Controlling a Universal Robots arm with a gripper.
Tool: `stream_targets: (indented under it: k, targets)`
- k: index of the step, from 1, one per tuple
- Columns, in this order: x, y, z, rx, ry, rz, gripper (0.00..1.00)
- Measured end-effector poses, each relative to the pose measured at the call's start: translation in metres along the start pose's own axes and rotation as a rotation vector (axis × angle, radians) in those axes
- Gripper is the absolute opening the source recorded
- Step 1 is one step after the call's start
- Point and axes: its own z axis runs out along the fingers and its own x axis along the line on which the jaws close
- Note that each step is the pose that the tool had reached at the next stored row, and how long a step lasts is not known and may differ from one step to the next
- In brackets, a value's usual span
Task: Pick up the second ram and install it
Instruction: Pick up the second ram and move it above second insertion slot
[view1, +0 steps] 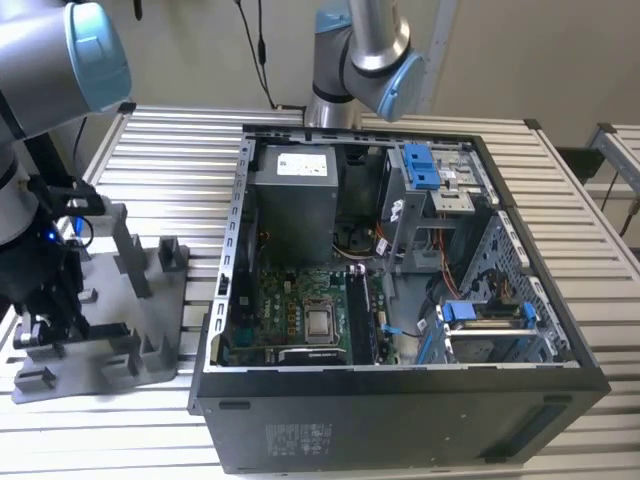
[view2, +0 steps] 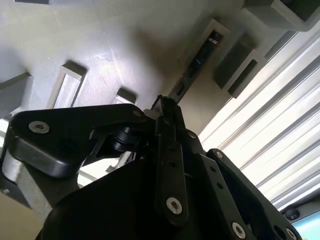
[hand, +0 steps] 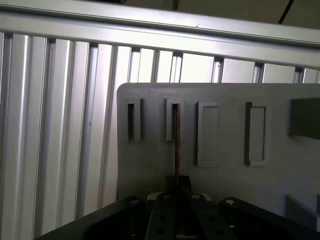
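Note:
In both wrist views the second ram (hand: 176, 140) (view2: 199, 59) is a thin dark stick standing on edge in a slot of the grey fixture plate (hand: 225, 175) (view2: 125, 45). My gripper (hand: 177, 181) (view2: 164, 106) sits over the middle of the stick, its fingers drawn together on it. In the exterior view my gripper (view1: 40, 322) hangs low over the fixture plate (view1: 150, 345) at the exterior view's left, beside the open computer case (view1: 400, 420). The ram itself shows there as a dark bar sticking out to the right of the fingers.
The motherboard (view1: 310, 310) lies inside the case, with memory slots (view1: 360, 315) near its middle. Upright posts (view1: 135, 260) stand on the fixture plate. Another arm (view1: 365, 55) stands behind the case. Everything rests on a ribbed aluminium table (view1: 590, 230).

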Motion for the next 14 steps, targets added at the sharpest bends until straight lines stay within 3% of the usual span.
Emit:
stream_targets:
  k: [5,14]
  targets:
    - [-0.0002,0.0000,-0.0109,0.0003,-0.0007,0.007,0.14]
    - [-0.0004,0.0000,-0.0217,0.0004,-0.0025,0.011,0.14]
